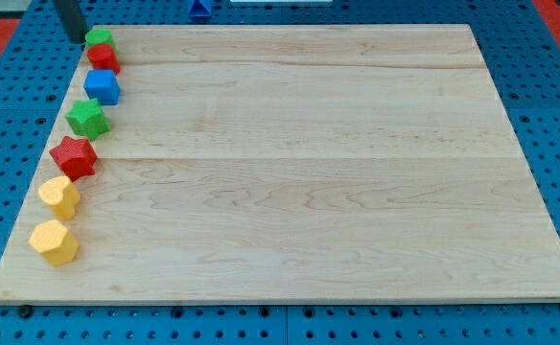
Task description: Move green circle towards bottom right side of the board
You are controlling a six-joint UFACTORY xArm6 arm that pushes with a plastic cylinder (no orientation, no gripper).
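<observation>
A pale wooden board (299, 163) fills the frame, its grain running side to side, and it sits on a blue pegboard counter (548, 115) dotted with holes, with a flash of red at the view's top corners and a blue piece (199, 10) peeking in at twelve o'clock beyond the board's far edge. All the action is crowded along the nine o'clock edge: a line of blocks runs from eleven o'clock down to seven. At the head of it sits the green circle (99, 38), small, bright green, half tucked behind the red block (103, 57) that touches it just below. Then comes the blue cube (102, 86), the green star (88, 118), the red star (73, 156), and two yellow blocks, one (59, 196) above the other (54, 241), shapes hard to call. The dark rod comes down at the view's top left, and my tip (77, 38) stands just beside the green circle, on its nine o'clock side; contact I cannot tell. There is no hand here, so no open or clenched state to report. No writing or labels are readable anywhere.
</observation>
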